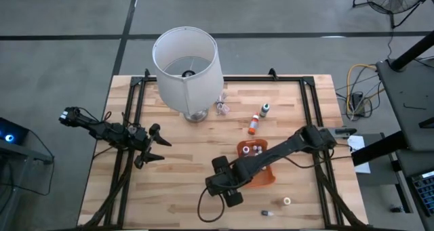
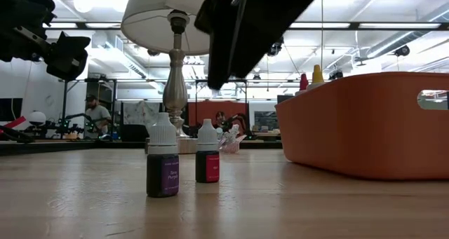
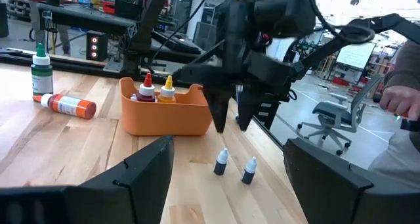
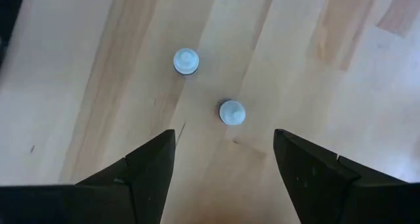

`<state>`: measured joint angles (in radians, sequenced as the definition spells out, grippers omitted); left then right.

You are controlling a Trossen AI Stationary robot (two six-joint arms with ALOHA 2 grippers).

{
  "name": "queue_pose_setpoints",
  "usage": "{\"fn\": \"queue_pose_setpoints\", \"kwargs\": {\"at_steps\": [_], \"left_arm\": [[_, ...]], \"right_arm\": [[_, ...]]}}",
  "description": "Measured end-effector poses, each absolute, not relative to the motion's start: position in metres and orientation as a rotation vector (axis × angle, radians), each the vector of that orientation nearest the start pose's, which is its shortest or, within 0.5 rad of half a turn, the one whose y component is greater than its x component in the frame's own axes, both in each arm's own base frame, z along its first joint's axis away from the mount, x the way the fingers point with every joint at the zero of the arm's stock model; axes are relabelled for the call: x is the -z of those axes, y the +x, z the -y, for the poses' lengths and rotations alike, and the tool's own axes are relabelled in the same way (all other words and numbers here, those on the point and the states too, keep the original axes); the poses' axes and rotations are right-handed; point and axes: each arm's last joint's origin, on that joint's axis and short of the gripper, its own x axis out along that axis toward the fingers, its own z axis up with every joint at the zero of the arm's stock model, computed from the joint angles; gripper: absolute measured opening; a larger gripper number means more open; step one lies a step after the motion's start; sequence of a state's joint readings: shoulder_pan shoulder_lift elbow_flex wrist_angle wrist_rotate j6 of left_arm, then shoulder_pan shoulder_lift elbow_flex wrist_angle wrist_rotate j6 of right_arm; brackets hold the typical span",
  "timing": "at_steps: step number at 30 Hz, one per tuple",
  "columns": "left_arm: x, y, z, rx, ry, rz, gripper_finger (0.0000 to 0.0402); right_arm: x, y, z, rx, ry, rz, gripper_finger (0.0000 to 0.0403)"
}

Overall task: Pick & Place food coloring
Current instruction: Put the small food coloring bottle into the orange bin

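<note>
Right gripper (image 3: 230,122) open, pointing down; left gripper (image 1: 157,144) open, idle.

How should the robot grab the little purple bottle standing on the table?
Probably by its white cap, from straight above. The purple bottle stands upright, and the right gripper already hangs open over it. The red bottle stands close beside it, so the fingers should straddle only one cap and leave the other out.

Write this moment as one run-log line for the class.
right end effector: open, above two upright white-capped bottles | left end effector: open, waiting | orange tray: holds bottles
</note>
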<state>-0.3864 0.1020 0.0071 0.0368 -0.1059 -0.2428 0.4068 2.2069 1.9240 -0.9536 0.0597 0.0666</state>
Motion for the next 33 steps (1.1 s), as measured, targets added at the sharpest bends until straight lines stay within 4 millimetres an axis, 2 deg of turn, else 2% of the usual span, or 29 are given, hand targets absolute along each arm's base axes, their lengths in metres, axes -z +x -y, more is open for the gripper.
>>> {"fn": "queue_pose_setpoints", "kwargs": {"at_steps": [16, 30, 33], "left_arm": [[-0.161, 0.097, 0.036, 0.272, -0.227, -0.09, 0.0258], [-0.161, 0.097, 0.036, 0.272, -0.227, -0.09, 0.0259], [-0.161, 0.097, 0.036, 0.273, -0.227, -0.09, 0.0259]], "right_arm": [[-0.17, 0.444, -0.176, -0.255, -0.241, -1.257, 0.0246], [-0.165, 0.445, -0.171, -0.251, -0.237, -1.272, 0.0246], [-0.166, 0.445, -0.171, -0.259, -0.246, -1.266, 0.0235]]}}
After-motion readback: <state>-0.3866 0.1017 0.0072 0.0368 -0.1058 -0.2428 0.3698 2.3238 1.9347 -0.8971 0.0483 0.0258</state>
